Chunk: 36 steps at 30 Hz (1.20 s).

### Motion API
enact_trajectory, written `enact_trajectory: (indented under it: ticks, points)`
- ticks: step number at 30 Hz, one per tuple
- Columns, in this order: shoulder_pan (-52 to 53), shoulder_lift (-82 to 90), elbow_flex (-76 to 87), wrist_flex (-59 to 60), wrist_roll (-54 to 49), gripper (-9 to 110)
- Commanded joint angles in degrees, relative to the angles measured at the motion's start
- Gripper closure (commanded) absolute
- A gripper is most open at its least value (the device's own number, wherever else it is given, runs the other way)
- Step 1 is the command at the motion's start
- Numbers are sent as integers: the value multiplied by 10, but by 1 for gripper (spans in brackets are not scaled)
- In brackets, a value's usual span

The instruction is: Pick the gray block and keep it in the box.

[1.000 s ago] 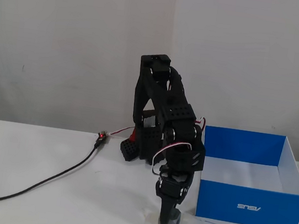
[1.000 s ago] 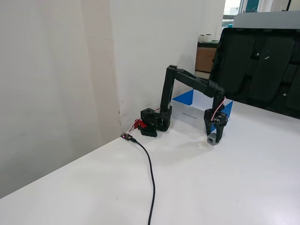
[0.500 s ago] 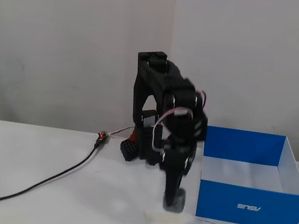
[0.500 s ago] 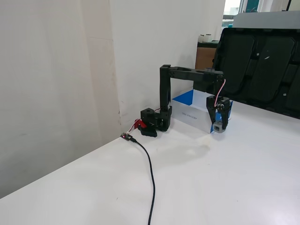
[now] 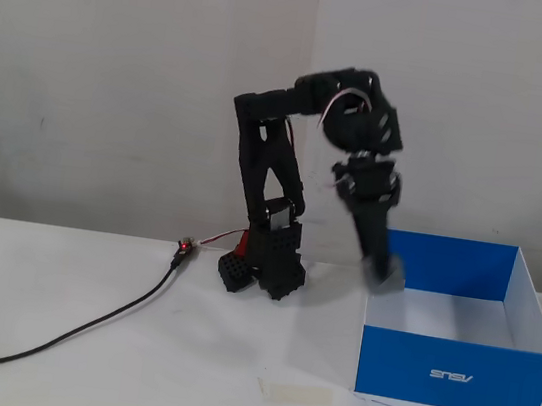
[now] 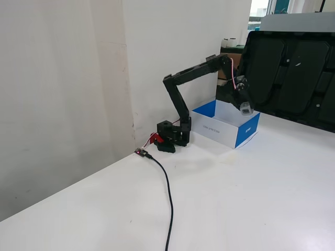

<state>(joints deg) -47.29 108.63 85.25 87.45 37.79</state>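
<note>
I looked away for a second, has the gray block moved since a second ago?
Yes. The gripper lifted the gray block off the table, up and right to the box rim.

The black plastic robot arm (image 5: 270, 152) is made of matte, angular links, with boxy servo housings at each joint. Its base (image 5: 265, 263) is a blocky black part with a small perforated plate and a red piece at one side. A thin red and white cable (image 5: 345, 95) loops near the wrist. The black tapered fingers (image 5: 372, 236) are long and narrow. A black cable (image 6: 166, 193) leaves the base.
</note>
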Motion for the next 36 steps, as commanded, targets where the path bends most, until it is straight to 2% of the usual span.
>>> enact_trajectory:
  ticks: [1,7,12,22,36]
  points:
    - [-98,71,-9,1,-9,96]
    - [-218,81,42,-16,-29,96]
    - [-271,53,67,-27,-41,96]
    - [-286,-64,71,-71,-78,96]
    - [-275,-171,-34,-75,-98,99]
